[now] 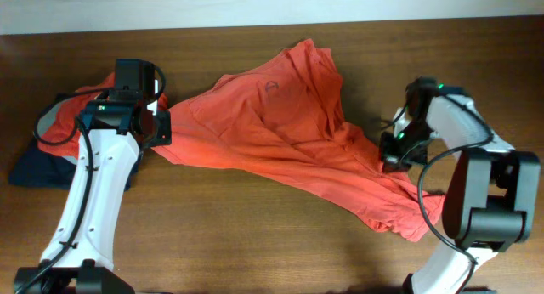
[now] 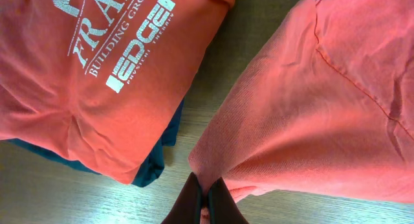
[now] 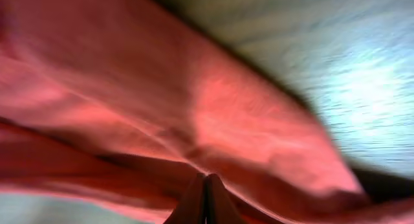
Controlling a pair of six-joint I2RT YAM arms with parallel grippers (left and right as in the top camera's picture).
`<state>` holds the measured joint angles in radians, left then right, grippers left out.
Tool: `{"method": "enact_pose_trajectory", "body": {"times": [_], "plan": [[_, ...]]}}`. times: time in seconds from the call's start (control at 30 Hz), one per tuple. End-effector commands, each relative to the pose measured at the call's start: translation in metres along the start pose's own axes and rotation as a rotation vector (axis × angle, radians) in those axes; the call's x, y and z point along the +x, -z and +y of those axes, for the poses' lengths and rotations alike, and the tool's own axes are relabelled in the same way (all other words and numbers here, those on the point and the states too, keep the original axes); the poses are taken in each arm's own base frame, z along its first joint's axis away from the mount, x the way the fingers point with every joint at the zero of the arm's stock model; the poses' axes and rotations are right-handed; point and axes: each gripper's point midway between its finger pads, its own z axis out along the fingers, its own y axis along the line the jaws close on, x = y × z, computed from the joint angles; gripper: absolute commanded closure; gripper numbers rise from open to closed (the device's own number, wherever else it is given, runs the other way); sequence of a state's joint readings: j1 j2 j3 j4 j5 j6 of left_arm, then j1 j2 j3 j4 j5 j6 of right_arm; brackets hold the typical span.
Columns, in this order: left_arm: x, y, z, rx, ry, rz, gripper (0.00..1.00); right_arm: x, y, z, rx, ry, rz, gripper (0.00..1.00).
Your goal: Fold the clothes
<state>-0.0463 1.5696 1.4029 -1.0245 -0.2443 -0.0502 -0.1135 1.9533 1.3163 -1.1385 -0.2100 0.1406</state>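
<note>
The clothes, one large orange-red T-shirt (image 1: 280, 124), lie crumpled across the middle of the table, plain side up. My left gripper (image 1: 158, 131) is at the shirt's left end. In the left wrist view its fingers (image 2: 191, 201) are shut on a bunched edge of the orange-red fabric (image 2: 310, 114). My right gripper (image 1: 393, 156) sits on the shirt's right part. In the blurred right wrist view its gripper (image 3: 206, 185) is pressed shut with folds of the shirt (image 3: 194, 114) gathering at the tips.
A folded red shirt with white "FRAM" lettering (image 2: 97, 75) rests on a folded navy garment (image 2: 157, 164) at the table's left end (image 1: 42, 162), close beside my left gripper. A grey garment edge (image 1: 47, 117) shows there too. The table's back edge (image 1: 272, 20) runs along the top.
</note>
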Motion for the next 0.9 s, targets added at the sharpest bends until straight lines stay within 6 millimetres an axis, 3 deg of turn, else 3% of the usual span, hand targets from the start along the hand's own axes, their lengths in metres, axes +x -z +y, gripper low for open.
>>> {"method": "enact_pose_trajectory", "body": {"times": [0.0,0.1,0.13,0.2,0.27,0.33,0.4,0.47,0.6,0.63,0.73,0.87], "plan": [[-0.003,0.006,0.006,-0.019,0.022,-0.019,0.99,0.010,-0.009,-0.004,0.001,-0.034,0.020,0.96],[-0.003,0.006,0.006,-0.019,0.022,-0.020,0.99,0.019,-0.016,-0.005,-0.009,-0.040,0.050,0.95],[-0.003,0.006,0.006,-0.019,0.023,-0.019,0.99,0.020,-0.018,-0.005,-0.009,-0.041,0.053,0.85],[-0.003,0.006,0.006,-0.019,0.022,-0.020,0.99,0.019,-0.019,-0.006,-0.008,-0.039,0.048,0.39],[-0.003,0.006,0.006,-0.019,0.022,-0.020,0.99,0.016,-0.019,-0.005,-0.010,-0.037,0.034,0.26],[-0.003,0.006,0.006,-0.019,0.023,-0.019,0.99,0.013,-0.020,-0.005,-0.012,-0.045,0.024,0.23],[-0.003,0.006,0.006,-0.019,0.022,-0.020,1.00,0.010,-0.020,-0.005,-0.013,-0.059,0.010,0.24],[-0.003,0.006,0.006,-0.019,0.022,-0.019,0.99,0.004,-0.020,-0.004,-0.017,-0.074,-0.014,0.35],[-0.003,0.006,0.006,-0.019,0.022,-0.019,1.00,-0.008,-0.019,-0.003,-0.026,-0.127,-0.061,0.87],[-0.003,0.006,0.006,-0.019,0.022,-0.019,0.99,-0.012,-0.019,-0.004,-0.022,-0.133,-0.076,0.94],[-0.003,0.006,0.007,-0.025,0.022,-0.019,0.99,-0.025,-0.015,-0.017,0.017,-0.183,-0.134,0.96],[-0.003,0.006,0.010,-0.042,0.022,-0.020,1.00,-0.058,-0.001,-0.036,-0.004,-0.227,-0.261,0.96]]}}
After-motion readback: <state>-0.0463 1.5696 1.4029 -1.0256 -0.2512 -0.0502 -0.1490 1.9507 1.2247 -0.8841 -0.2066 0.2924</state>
